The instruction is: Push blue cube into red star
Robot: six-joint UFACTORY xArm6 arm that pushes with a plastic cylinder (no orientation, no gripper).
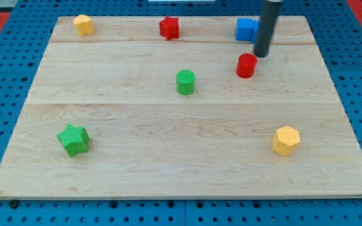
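1. A pale wooden board (168, 157) lies on a blue pegboard (5, 69); six small blocks and one more sit scattered on it.
2. The blue cube (245, 29) sits near the view's top right; the red star (169, 27) lies to its left along the same top strip, well apart, with bare wood between them.
3. My tip (262, 54) rests just beside the cube at its lower right, the rod partly covering the cube's right edge; there is no gripper here, only a plain rod that holds nothing.
4. A red cylinder (246, 65) stands just below my tip; a green cylinder (185, 82) sits further left.
5. To push well, I judge my tip should come level with the cube's right face, then drive straight left; an off-centre contact could spin the cube toward the board's top edge.
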